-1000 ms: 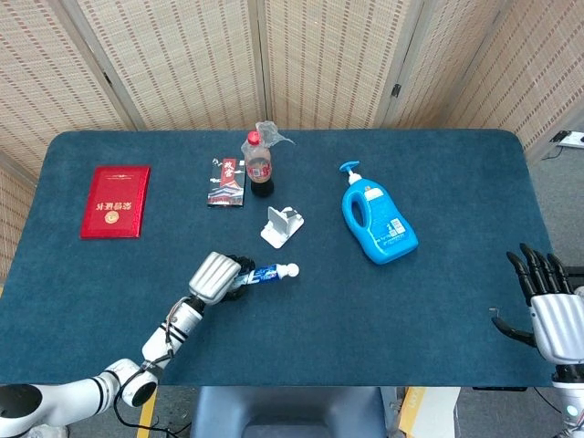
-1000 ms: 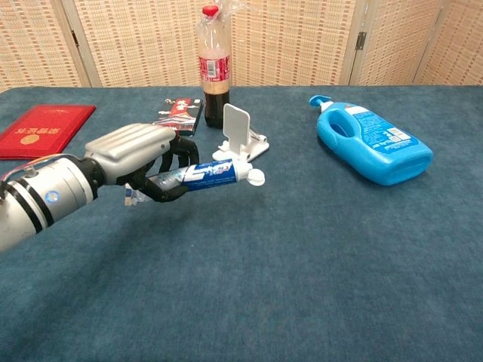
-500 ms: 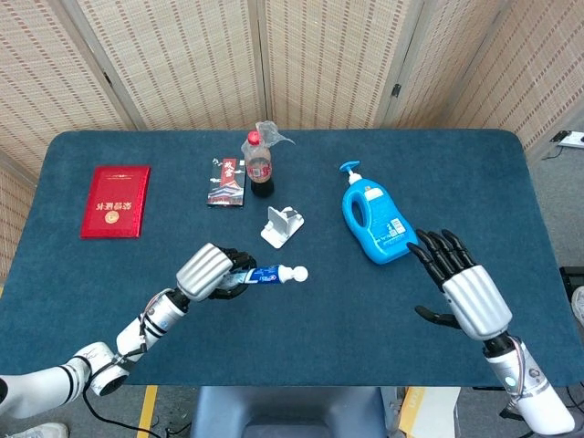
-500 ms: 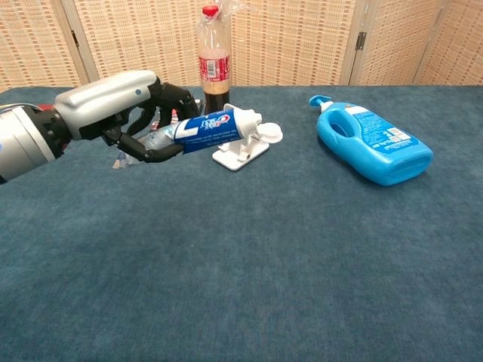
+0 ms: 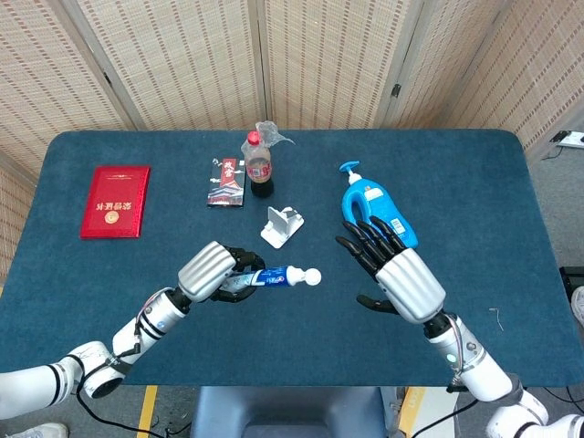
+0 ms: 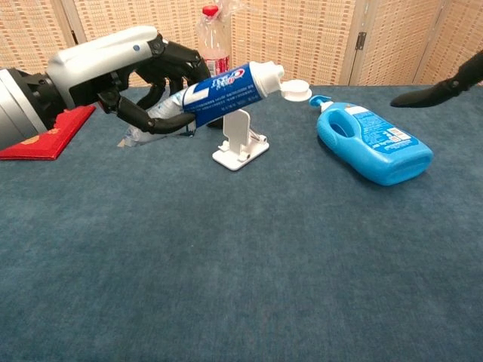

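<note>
A: Head view: left hand (image 5: 212, 271) gripped the toothpaste tube (image 5: 281, 275), now lifted off the table (image 5: 91, 283), cap toward the right hand (image 5: 394, 270). Right hand had swung in from the table edge, fingers spread, empty.

B: Chest view: tube (image 6: 226, 89) raised above the white stand (image 6: 240, 141); right hand's fingertip (image 6: 423, 95) only at frame edge. Looked like a handover setup.

Toothpaste tube (image 5: 276, 276) held aloft

Blue-and-white tube with a white flip cap, lying roughly level above the tabletop (image 5: 301, 356), cap end pointing away from the left hand (image 5: 212, 272).
</note>
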Robot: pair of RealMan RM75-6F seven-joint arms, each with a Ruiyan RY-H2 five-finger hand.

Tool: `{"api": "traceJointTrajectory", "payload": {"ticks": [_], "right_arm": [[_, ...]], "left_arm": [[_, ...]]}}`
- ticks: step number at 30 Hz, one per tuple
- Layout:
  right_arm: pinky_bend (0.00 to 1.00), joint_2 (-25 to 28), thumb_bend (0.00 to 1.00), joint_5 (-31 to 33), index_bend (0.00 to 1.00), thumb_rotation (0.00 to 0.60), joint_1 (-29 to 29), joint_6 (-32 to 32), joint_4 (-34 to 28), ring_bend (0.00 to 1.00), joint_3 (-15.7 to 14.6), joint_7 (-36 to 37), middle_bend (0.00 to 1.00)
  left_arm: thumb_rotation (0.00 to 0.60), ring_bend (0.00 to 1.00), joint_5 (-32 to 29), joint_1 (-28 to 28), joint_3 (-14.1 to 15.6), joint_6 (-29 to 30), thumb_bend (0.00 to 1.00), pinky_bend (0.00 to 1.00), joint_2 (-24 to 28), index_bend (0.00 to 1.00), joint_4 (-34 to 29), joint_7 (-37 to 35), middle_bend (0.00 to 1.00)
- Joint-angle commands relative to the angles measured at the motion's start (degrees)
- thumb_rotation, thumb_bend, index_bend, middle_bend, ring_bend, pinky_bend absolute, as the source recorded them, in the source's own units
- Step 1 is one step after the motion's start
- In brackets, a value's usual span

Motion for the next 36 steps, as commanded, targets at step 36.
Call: {"api": "traceJointTrajectory", "payload": {"ticks": [36], "right_arm": [[0.0, -8.9, 0.0, 4.5, 0.0, 0.6, 10.3, -2.2, 4.0, 0.0, 2.5, -3.1, 0.0]], "left_arm": [[0.6, 0.78, 0.1, -1.1, 0.5, -3.1, 0.63, 0.8, 2.3, 0.76, -4.1, 3.6, 0.82]]}}
